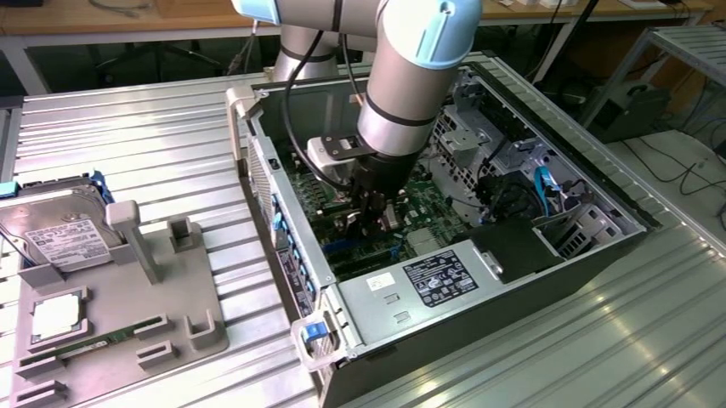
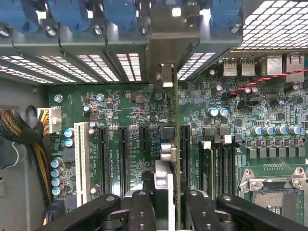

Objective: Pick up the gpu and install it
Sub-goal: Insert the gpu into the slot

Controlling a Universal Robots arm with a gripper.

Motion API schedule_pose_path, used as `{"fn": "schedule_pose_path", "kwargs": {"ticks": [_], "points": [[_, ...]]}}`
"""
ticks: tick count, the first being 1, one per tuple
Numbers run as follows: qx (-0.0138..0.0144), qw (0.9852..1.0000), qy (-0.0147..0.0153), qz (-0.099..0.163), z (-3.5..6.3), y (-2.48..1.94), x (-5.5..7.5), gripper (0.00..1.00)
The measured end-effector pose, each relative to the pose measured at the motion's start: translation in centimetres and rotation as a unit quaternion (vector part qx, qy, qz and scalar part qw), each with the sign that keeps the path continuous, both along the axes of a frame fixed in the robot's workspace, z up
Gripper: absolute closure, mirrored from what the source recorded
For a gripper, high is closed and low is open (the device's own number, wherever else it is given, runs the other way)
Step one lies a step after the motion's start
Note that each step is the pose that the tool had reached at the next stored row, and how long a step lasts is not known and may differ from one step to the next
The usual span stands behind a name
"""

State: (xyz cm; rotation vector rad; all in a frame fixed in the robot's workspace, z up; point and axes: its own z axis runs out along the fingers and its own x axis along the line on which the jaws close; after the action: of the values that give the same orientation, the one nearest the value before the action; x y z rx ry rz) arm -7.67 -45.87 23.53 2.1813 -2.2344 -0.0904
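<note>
Deep inside the open computer case (image 1: 590,212), the gripper (image 2: 166,195) is clamped on the gpu (image 2: 176,144), held edge-on over the motherboard (image 2: 120,115). Pickup looks done; seating remains, the card standing at a slot, the white slot (image 2: 82,161) toward nine o'clock.

A green motherboard (image 2: 134,120) with black slots and one white slot (image 2: 82,161) lies beneath the black gripper (image 2: 163,202), blue clips (image 2: 72,14) beyond.

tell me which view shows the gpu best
The wrist view: the gpu appears edge-on, upright over the motherboard slots, gripped in the hand. In the exterior view the arm and hand mostly hide it inside the case.
</note>
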Motion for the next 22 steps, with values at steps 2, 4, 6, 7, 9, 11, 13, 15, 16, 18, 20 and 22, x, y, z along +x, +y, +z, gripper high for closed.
{"fn": "schedule_pose_path", "kwargs": {"ticks": [2, 4, 6, 7, 9, 11, 13, 15, 16, 18, 20, 22], "points": [[-0.0015, 1.0, 0.0001, 0.0, -0.02, -0.01, 0.01, 0.71], [-0.0031, 1.0, 0.0001, 0.0, -0.03, -0.01, 0.01, 0.71], [-0.0035, 1.0, 0.0001, 0.0, -0.03, -0.01, 0.0, 0.71], [-0.0036, 1.0, 0.0001, 0.0, -0.04, 0.0, -0.01, 0.71], [-0.0036, 1.0, 0.0001, 0.0, -0.05, 0.0, -0.04, 0.71], [-0.0035, 1.0, 0.0001, 0.0, -0.06, 0.0, -0.07, 0.71], [-0.0035, 1.0, 0.0001, 0.0, -0.06, 0.0, -0.11, 0.71], [-0.0036, 1.0, 0.0001, 0.0, -0.06, 0.0, -0.15, 0.71], [-0.0036, 1.0, 0.0002, 0.0, -0.08, 0.0, -0.18, 0.71], [-0.0036, 1.0, 0.0007, 0.0, -0.11, 0.0, -0.19, 0.71], [-0.0036, 1.0, 0.0019, 0.0, -0.17, 0.0, -0.19, 0.71], [-0.0036, 1.0, 0.0029, 0.0, -0.23, 0.0, -0.18, 0.71]]}}
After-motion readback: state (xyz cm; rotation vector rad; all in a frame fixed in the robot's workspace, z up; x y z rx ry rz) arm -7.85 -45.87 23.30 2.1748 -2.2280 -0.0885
